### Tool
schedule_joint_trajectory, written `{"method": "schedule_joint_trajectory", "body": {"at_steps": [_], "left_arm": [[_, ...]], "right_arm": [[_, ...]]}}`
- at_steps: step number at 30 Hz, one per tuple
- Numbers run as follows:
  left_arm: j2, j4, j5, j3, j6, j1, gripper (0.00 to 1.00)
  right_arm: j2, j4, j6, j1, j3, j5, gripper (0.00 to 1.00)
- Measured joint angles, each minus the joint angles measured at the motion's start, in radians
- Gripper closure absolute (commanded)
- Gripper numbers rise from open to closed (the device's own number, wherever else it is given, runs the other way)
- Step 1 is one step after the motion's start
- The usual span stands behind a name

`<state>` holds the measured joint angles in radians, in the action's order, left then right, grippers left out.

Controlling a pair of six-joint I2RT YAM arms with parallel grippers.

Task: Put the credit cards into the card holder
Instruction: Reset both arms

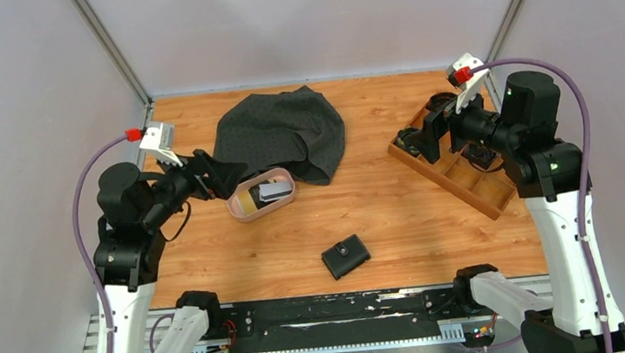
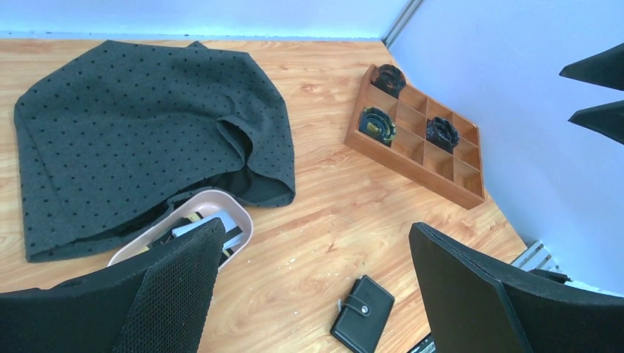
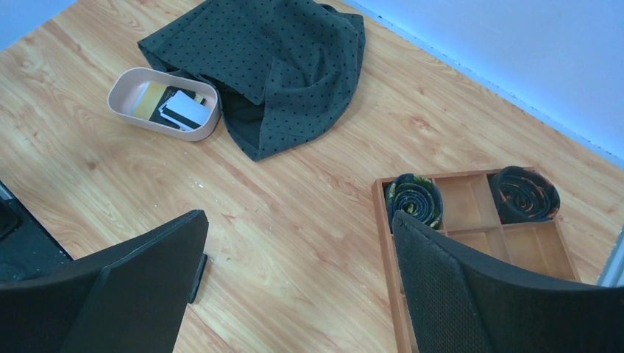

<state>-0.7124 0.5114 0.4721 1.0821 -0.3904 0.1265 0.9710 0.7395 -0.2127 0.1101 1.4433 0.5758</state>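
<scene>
Both hands stand wide open with nothing in them. The left hand [image 2: 315, 239] hangs above the desk [image 1: 382, 208] just to the left of a shallow pink dish [image 1: 239, 210], its two black fingers spread far apart and nothing held between them. The right hand [image 3: 298, 220] is over at the right side, held above the far end of a long wooden tray [image 1: 460, 183], and its fingers are just as widely parted and just as empty. The credit cards [image 3: 182, 110] lie together in the pink dish: a yellowish-tan one at one end, a dark one beside it and a pale grey one resting on top. A dark dotted cloth [image 1: 282, 131] is heaped at the back of the desk, and its front edge touches the far rim of the dish. The card holder [image 1: 345, 256] lies closed on the bare wood near the front edge, snap side up, roughly between the two arms and well apart from the dish. Some of the tray's compartments hold dark rolled-up coils [image 3: 413, 200]
</scene>
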Motion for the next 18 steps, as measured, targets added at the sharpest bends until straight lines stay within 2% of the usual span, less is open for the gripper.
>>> {"method": "schedule_joint_trajectory", "body": {"at_steps": [18], "left_arm": [[0.093, 0.029, 0.016, -0.006, 0.009, 0.0, 0.0]], "right_arm": [[-0.032, 0.014, 0.024, -0.019, -0.017, 0.057, 0.0]]}}
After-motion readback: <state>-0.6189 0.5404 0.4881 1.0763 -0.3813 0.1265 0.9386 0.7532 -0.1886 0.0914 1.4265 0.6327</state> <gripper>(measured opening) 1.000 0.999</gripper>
